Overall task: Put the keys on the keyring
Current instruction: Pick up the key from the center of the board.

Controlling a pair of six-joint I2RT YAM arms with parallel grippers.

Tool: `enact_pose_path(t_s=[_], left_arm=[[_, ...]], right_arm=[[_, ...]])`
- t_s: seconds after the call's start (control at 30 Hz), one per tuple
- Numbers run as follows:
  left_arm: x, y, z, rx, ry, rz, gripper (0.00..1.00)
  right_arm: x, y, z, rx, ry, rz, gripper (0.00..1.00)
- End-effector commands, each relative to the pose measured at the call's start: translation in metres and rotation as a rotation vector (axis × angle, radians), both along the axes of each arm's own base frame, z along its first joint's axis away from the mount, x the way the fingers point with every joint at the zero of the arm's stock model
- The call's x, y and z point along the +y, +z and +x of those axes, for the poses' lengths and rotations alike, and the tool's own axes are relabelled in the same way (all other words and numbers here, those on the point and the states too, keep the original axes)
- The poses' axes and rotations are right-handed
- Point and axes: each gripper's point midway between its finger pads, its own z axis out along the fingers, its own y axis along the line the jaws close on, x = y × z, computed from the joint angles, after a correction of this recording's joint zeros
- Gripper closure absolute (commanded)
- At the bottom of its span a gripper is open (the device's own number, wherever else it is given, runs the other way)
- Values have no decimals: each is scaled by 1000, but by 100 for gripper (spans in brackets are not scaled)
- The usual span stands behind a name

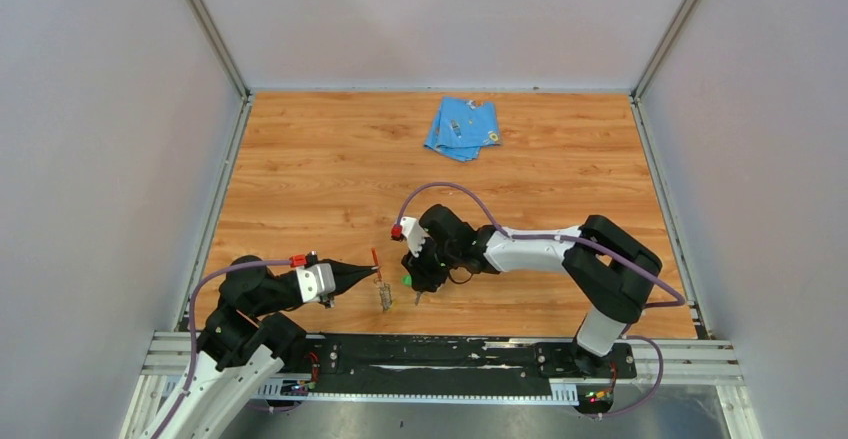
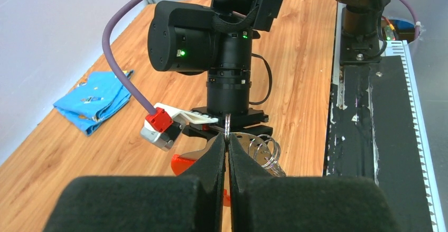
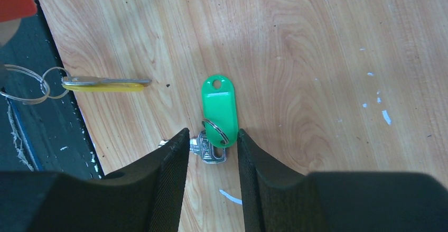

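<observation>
My left gripper [image 1: 365, 274] [image 2: 228, 137] is shut on a thin metal ring of the keyring [image 2: 248, 152], a silvery plate with holes, a red strip [image 2: 185, 163] and several wire rings. It holds the keyring well above the table [image 1: 378, 277]. The yellow key [image 3: 103, 84] hangs from small rings [image 3: 24, 84] at the left of the right wrist view. The green key [image 3: 219, 105] lies flat on the wood, its silver blade [image 3: 210, 150] by the tag's near end. My right gripper [image 3: 212, 134] [image 1: 415, 281] is open, pointing down, with its fingertips either side of the green key's ring end.
A folded blue cloth [image 1: 462, 127] [image 2: 95, 102] lies at the far side of the wooden table [image 1: 330, 169]. The black base rail [image 1: 440, 354] runs along the near edge, close to both grippers. Grey walls enclose the table on three sides.
</observation>
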Motion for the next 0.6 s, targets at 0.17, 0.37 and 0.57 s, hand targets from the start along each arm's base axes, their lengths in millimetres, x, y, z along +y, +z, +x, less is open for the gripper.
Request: enact_pose_path(t_s=[0.17, 0.37, 0.57], left_arm=[[-1, 2, 1, -10, -5, -11, 100], [-1, 2, 0, -10, -6, -11, 100], [-1, 2, 1, -13, -2, -10, 100]], right_arm=[[9, 5, 11, -15, 10, 49, 65], [10, 1, 11, -17, 26, 45, 64], [9, -1, 7, 4, 28, 42, 77]])
